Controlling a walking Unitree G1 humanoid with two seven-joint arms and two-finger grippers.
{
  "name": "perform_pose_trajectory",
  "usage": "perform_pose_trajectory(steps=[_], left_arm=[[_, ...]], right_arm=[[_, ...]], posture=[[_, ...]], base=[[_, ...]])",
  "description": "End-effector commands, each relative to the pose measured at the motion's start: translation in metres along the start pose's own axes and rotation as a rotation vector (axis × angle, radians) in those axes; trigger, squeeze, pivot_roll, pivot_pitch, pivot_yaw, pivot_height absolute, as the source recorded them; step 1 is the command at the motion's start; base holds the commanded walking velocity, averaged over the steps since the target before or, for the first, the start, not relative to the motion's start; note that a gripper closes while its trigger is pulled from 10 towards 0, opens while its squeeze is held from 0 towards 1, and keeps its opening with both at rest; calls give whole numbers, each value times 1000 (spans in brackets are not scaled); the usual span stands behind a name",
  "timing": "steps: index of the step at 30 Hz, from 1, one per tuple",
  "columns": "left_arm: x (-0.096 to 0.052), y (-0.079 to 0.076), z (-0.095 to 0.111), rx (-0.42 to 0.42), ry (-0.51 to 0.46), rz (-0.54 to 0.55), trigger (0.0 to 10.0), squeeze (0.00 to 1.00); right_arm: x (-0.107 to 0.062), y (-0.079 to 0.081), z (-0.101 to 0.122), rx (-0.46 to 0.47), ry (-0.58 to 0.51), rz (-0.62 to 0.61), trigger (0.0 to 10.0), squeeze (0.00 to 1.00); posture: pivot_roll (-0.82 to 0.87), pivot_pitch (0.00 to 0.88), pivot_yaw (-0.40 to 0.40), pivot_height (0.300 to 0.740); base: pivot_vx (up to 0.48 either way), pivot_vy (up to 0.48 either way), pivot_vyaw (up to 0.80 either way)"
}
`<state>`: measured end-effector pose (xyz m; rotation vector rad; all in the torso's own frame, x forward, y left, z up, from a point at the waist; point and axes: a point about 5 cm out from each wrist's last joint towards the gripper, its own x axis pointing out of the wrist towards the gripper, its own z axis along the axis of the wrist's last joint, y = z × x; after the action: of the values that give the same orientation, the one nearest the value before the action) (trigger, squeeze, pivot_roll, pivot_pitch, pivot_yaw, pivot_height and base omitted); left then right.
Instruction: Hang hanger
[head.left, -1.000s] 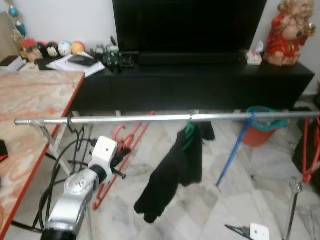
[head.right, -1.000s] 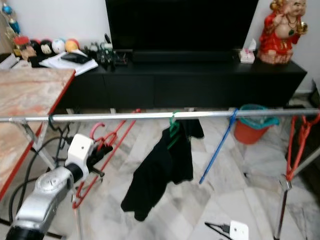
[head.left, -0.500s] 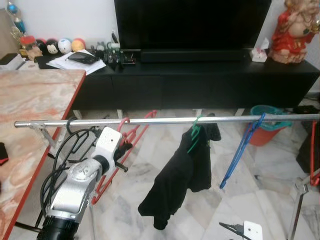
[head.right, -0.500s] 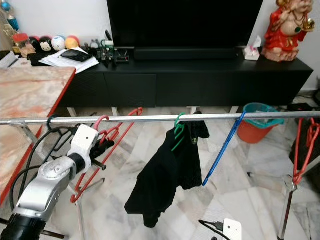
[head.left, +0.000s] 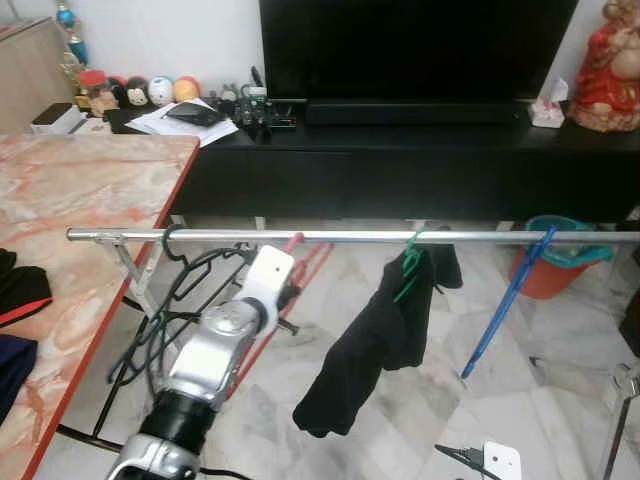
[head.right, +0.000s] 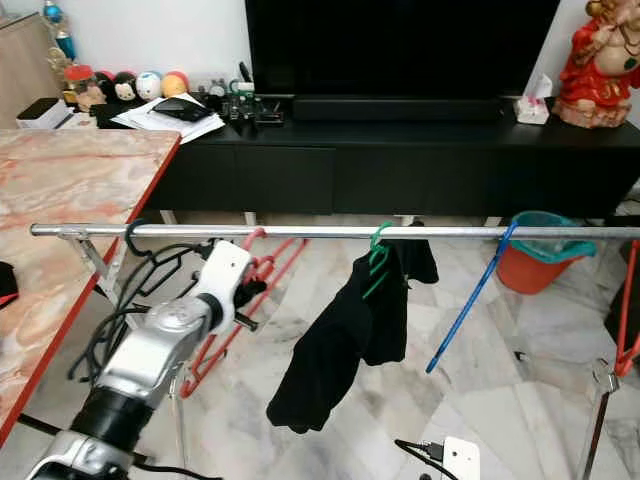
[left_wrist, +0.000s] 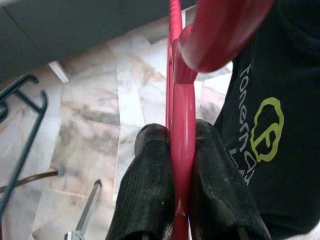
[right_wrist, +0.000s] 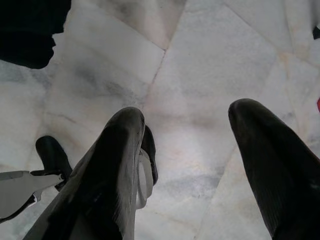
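Change: red hanger (left_wrist: 182, 125) has been raised to the rail (head.right: 330, 231), hook at bar level, left of black garment (head.right: 345, 340) | left gripper (left_wrist: 176, 150): clamped on hanger | right gripper (right_wrist: 187, 150): spread, idle | next: hooking judged imminent

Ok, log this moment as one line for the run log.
left pincer: shut on red hanger | hook at rail, beside black shirt | right pincer: open, idle over floor
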<state>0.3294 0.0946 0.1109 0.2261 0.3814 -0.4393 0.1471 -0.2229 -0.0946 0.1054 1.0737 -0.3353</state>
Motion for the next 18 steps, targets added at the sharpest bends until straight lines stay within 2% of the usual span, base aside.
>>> perform_pose_trajectory(steps=[1,4,10,18], left_arm=[[4,4,4,18,8,32,10000,0],[10,5,5,16,26,58,10000,0],[12,31,2,-37,32,201,10000,0],[20,35,8,-87,16,276,10000,0]], right_arm=[[0,0,-1,13,2,-2,10000,0],[0,1,-1,19,4,-4,10000,0],[0,0,-3,20,6,-4,10000,0],[0,-2,-2,8,7,-2,10000,0]], posture=[[-83,0,10,740],[-83,0,10,740],[-83,0,8,740],[-87,0,-3,740]], base=[[0,0,0],[0,0,0],[0,0,0],[0,0,0]])
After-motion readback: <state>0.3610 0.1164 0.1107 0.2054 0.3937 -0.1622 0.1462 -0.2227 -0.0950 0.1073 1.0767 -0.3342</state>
